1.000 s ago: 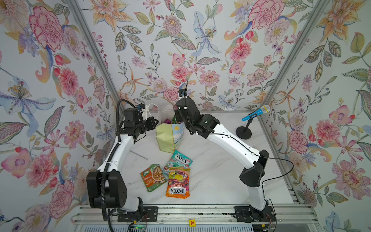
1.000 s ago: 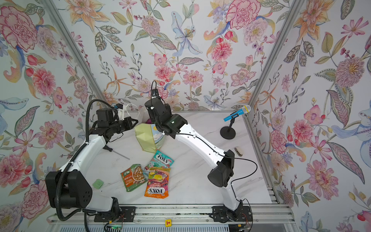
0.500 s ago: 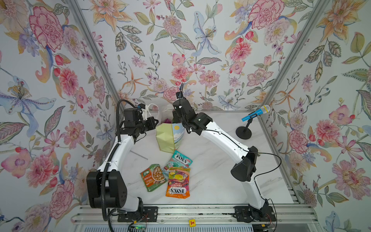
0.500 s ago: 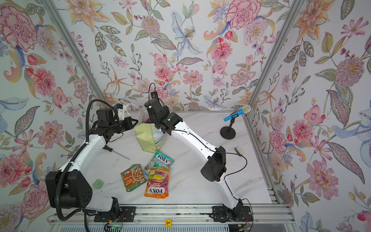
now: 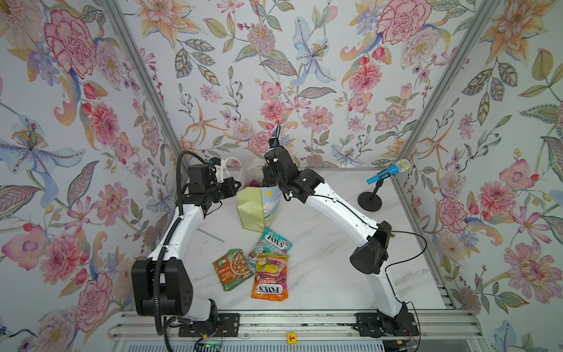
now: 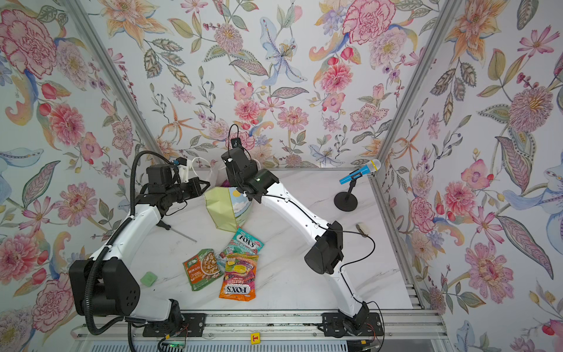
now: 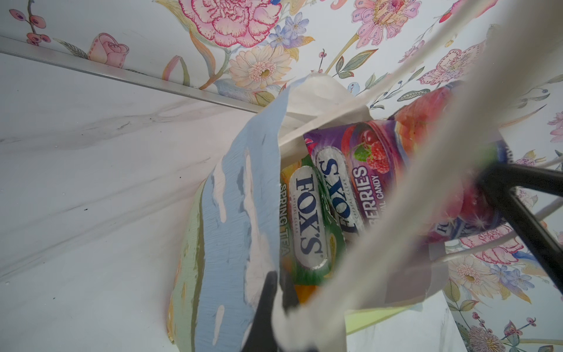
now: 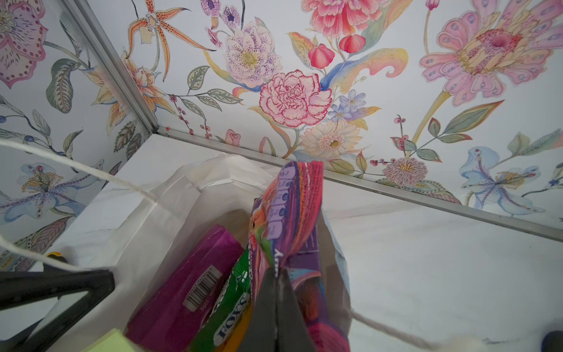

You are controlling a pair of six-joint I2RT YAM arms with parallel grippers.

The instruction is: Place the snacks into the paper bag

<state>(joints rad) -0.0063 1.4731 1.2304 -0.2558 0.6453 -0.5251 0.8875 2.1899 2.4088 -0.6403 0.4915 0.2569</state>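
Top views, paper bag (image 5: 256, 210) (image 6: 222, 211): upright near the back edge of the worktop (image 5: 323, 274), between the two arms.
Top views, left hand (image 5: 234, 184): at the bag's rim, beside a white rope handle (image 5: 235, 163).
Top views, right hand (image 5: 266, 182): tips down in the bag's mouth.
Top views, loose snacks: teal FOX'S packet (image 5: 272, 242), orange FOX'S packet (image 5: 269, 277) and nut pouch (image 5: 233, 268) lie flat and touching, toward the front edge. The teal one is nearest the bag.
Top views, microphone (image 5: 388, 172): back right corner.
Left wrist, left hand (image 7: 277, 285): closed on the rope handle, which runs blurred across the view.
Left wrist, bag contents: green FOX'S packet (image 7: 307, 225) and purple FOX'S packet (image 7: 362, 170), side by side behind the blue front.
Right wrist, right hand (image 8: 276, 274): clamped on the purple FOX'S packet, held upright in the bag's mouth.
Right wrist, bag contents: magenta packet (image 8: 189, 289) with a barcode, against the green FOX'S packet.
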